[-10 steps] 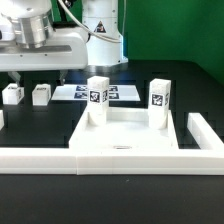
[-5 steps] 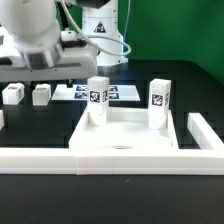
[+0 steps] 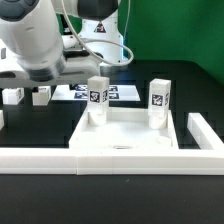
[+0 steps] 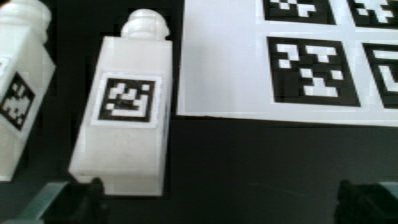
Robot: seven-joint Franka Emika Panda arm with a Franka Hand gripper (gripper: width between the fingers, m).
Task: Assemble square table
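The square table's white top [image 3: 125, 133] lies in the middle with its recessed face up. Two tagged legs [image 3: 97, 101] [image 3: 159, 101] stand upright in its far corners. Two loose legs [image 3: 12, 96] [image 3: 42, 95] lie on the black table at the exterior view's left, partly hidden behind the arm's hand [image 3: 35, 50], which hangs over them. In the wrist view one loose leg [image 4: 125, 110] lies lengthwise just ahead of one fingertip, and the other leg [image 4: 18, 85] sits at the frame's edge. My gripper [image 4: 222, 198] is open and nothing is between the fingers [image 4: 79, 196].
The marker board [image 3: 120, 92] [image 4: 302, 60] lies flat behind the tabletop, right beside the loose legs. Long white border bars run along the front [image 3: 110, 161] and the exterior view's right [image 3: 205, 130] of the tabletop.
The arm's hand has swung toward the exterior view's right, over the two loose legs, now covering part of them. The jaws have stayed wide open.
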